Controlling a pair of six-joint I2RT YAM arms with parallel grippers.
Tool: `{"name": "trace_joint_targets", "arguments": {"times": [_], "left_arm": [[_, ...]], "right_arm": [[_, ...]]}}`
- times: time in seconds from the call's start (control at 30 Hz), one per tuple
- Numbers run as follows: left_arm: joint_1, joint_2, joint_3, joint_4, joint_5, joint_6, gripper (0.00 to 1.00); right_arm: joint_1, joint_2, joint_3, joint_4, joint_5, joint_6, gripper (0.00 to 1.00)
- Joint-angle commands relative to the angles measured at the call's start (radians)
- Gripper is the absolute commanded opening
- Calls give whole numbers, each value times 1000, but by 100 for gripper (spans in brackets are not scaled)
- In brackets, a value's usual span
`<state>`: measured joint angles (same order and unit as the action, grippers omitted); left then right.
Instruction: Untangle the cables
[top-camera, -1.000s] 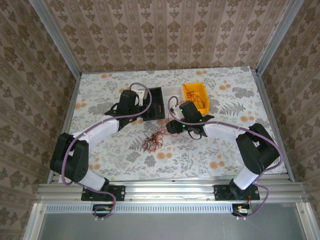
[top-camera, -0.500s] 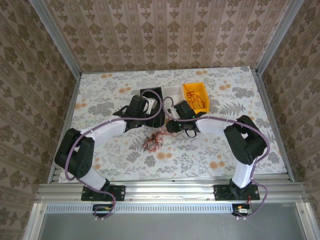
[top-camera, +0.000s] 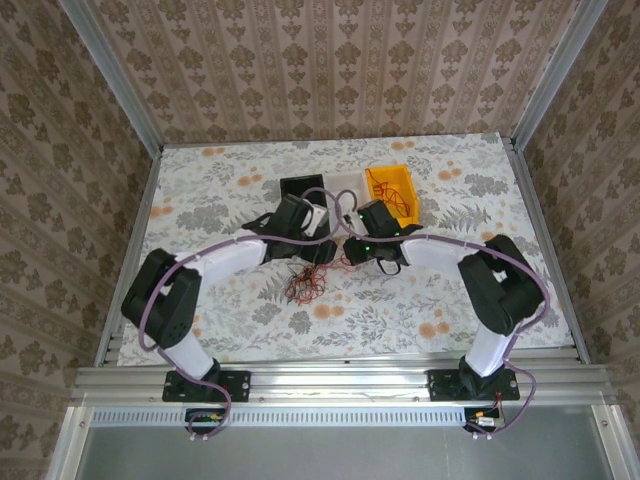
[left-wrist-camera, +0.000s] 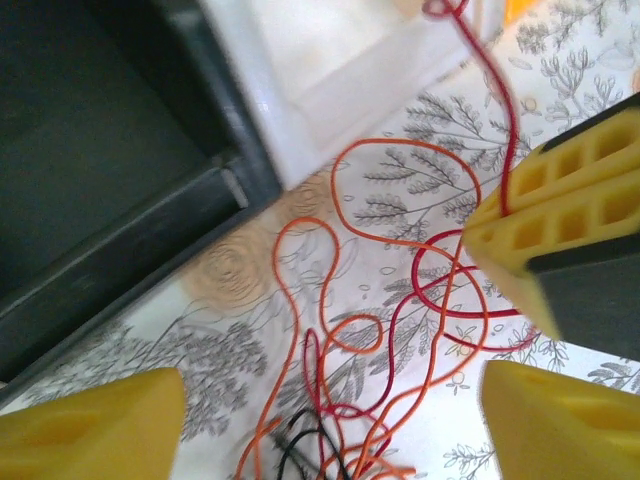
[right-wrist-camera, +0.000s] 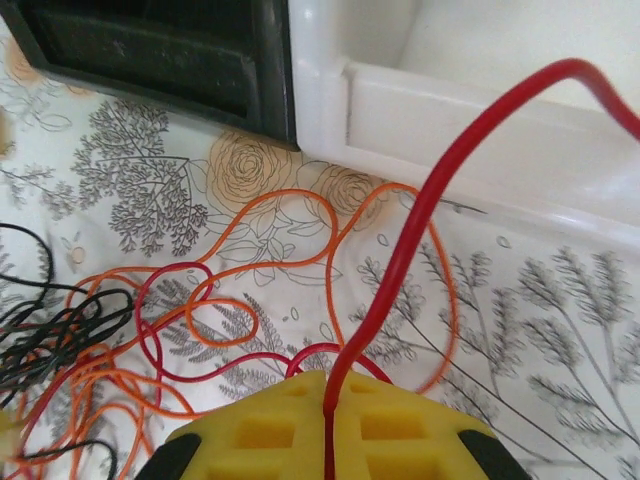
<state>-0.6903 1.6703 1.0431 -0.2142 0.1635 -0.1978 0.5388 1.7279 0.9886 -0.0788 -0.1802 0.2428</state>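
Near the centre of the floral table, at six o'clock from the black plastic bin, the loose tangle of thin red, orange and black cables lies flat, with the right gripper clamped tight on one thin red wire and the left gripper gaping wide above the tangle, holding nothing.

- Your top camera looks down from behind the arms over the whole table.
- Your wrist cameras hang close above, both sharing the red wires and white bin.
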Motion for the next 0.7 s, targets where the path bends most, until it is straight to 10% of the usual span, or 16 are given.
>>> {"name": "trace_joint_targets", "arguments": {"times": [0.0, 0.37, 0.67], "left_arm": [[-38, 82, 70, -48, -46, 74, 66], [-80, 253, 181, -88, -69, 103, 4], [-100, 267, 137, -54, -81, 90, 0]], "right_arm": [[-25, -84, -47, 40, -62, 49, 7], [-176, -264, -187, 111, -86, 200, 4], [-279, -304, -223, 185, -129, 321, 4]]}}
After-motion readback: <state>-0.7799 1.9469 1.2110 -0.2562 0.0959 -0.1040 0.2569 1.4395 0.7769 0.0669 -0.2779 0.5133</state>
